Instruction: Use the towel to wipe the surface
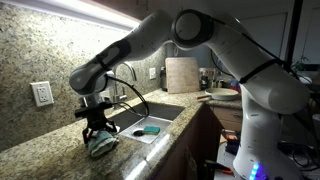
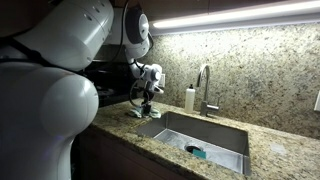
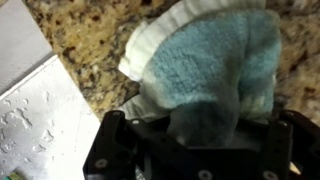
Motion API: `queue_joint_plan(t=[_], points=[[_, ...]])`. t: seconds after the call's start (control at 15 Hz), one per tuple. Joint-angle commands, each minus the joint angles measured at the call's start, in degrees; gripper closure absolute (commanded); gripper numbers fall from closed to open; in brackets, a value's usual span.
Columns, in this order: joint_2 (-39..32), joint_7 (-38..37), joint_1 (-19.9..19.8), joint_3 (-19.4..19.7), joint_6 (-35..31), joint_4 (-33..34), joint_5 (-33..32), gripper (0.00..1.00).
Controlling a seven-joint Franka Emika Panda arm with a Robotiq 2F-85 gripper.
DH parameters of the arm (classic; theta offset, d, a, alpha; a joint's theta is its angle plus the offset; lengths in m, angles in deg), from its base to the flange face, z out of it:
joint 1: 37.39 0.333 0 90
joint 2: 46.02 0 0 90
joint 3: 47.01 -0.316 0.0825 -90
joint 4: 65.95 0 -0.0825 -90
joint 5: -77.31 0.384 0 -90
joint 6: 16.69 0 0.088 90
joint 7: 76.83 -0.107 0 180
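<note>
A light blue towel with a white edge [image 3: 205, 70] lies bunched on the speckled granite counter [image 3: 90, 60], beside the sink. My gripper [image 3: 198, 128] is down on it, and the cloth is gathered up between the fingers. In an exterior view the gripper [image 1: 97, 128] presses the towel [image 1: 101, 146] onto the counter left of the sink. In an exterior view the gripper [image 2: 145, 103] is at the counter's far left end, and the towel [image 2: 141, 113] shows as a small pale lump under it.
A steel sink [image 1: 150, 120] with a teal sponge [image 1: 150, 130] sits beside the towel. A faucet [image 2: 205, 85] and soap bottle [image 2: 189, 98] stand behind the sink. A wall outlet [image 1: 42, 94] is on the backsplash. A cutting board [image 1: 181, 74] leans further along.
</note>
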Motion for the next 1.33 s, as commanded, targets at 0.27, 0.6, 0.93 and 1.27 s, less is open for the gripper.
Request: queue_joint_plan(t=[0.27, 0.6, 0.93, 1.27], points=[[-10.6, -2.6, 9.1, -2.6, 7.2, 19.7, -4.1, 0.90], [-12.6, -1.3, 11.7, -2.4, 8.0, 23.0, -3.7, 0.90], [-13.5, -2.1, 12.8, -1.8, 6.2, 23.2, -4.5, 0.91], [-16.7, -2.0, 16.8, -0.8, 2.2, 27.5, -8.8, 0.90]])
